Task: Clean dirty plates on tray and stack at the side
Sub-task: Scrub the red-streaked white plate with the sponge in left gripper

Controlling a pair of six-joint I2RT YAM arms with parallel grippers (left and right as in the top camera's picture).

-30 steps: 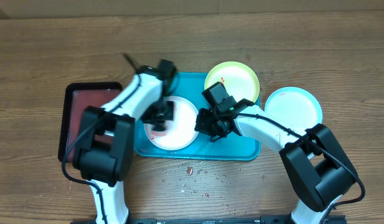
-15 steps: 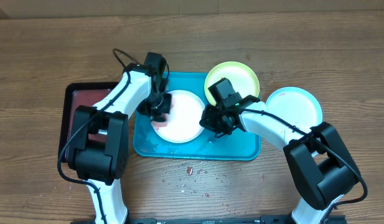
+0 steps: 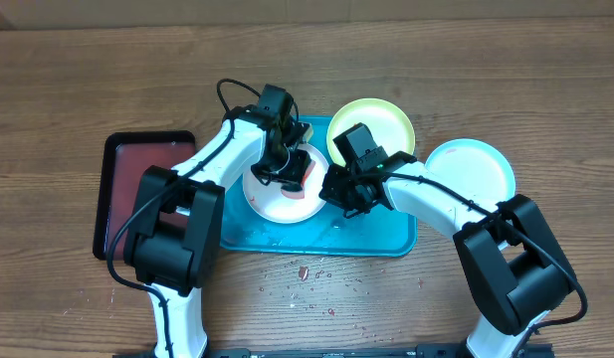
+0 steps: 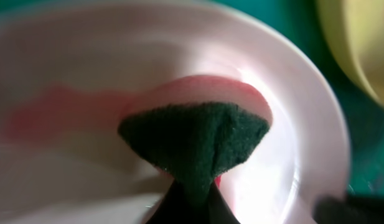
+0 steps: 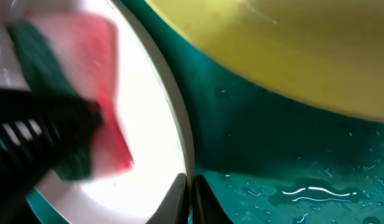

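The white plate (image 3: 272, 202) lies in the turquoise tray (image 3: 386, 242) with a pink sauce smear on it. My left gripper (image 3: 290, 167) is shut on a red and green sponge (image 3: 301, 175) and presses it onto the plate. In the left wrist view the sponge (image 4: 195, 140) covers the gripper (image 4: 188, 208) tips on the plate (image 4: 67, 162). My right gripper (image 3: 333, 191) is shut on the white plate's right rim (image 5: 179, 124), fingers (image 5: 189, 193) pinching it. The yellow-green plate (image 3: 371, 127) rests on the tray's far right corner. The light-blue plate (image 3: 471, 169) sits on the table right of the tray.
A black tray with reddish inside (image 3: 137, 169) stands left of the turquoise tray. Red crumbs (image 3: 307, 273) lie on the table in front of the tray. The tray floor (image 5: 291, 168) is wet. The yellow-green plate (image 5: 272, 50) is just beyond the right gripper.
My left gripper has swept the sponge from the plate's left side to its right side. The right gripper has stayed on the plate's rim; the plate shifted slightly.
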